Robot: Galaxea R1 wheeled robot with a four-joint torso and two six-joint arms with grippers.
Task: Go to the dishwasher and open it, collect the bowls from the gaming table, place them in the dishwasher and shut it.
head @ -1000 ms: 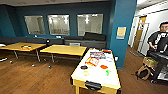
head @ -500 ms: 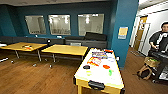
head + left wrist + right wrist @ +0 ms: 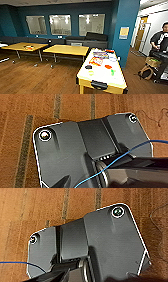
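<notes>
I see gaming table (image 3: 101,72) ahead, small items on white top, bowls uncollected. Dishwasher step unverifiable. Claw state on either arm: can't tell.

An office break room or lounge, judging by the furnishings. Deep teal walls (image 3: 75,10) with a row of interior windows (image 3: 60,24) looking into a lit room beyond. Wood-plank floor (image 3: 30,77). Light wooden tables (image 3: 66,49) on wheeled legs, a long dark sofa (image 3: 85,40) along the wall. Yellow-sided gaming table (image 3: 101,72) with a white top, scattered with colourful items. A notice (image 3: 124,32) pinned on the pillar, and a person (image 3: 160,42) standing by a corridor doorway (image 3: 142,35).
</notes>
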